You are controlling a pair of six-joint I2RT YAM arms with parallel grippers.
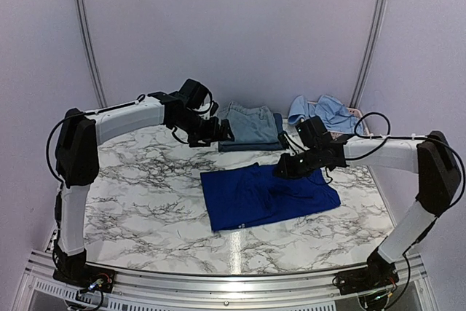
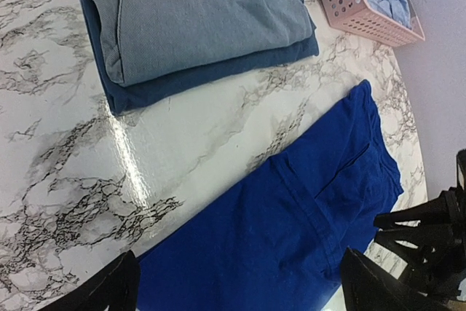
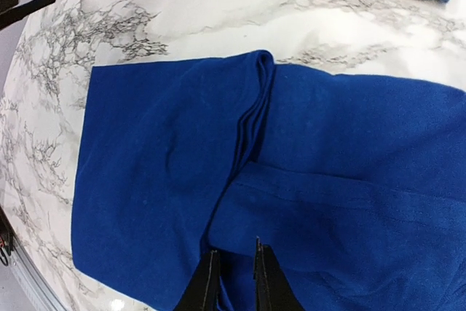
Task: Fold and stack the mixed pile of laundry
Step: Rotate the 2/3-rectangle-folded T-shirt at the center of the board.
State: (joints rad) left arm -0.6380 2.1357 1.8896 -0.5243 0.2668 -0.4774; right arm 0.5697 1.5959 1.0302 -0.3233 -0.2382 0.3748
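Robot test cell, lab-type setup. Plain pale wall panels (image 1: 233,27) fill upper frame. Grey curved poles (image 1: 86,34) rise at upper left and upper right, booth-like. Glossy marble-pattern tabletop (image 1: 145,180) across centre, lamp glare on it. Aluminium rail (image 1: 233,282) along bottom edge. Left arm (image 1: 76,151) bolted at lower left, right arm (image 1: 429,180) at lower right, loose cables (image 1: 95,285) at bases. Staged household items: pink lattice basket (image 1: 349,118) upper right, folded clothes stack (image 1: 251,127) top centre, royal-blue T-shirt (image 1: 269,198) spread mid-frame.
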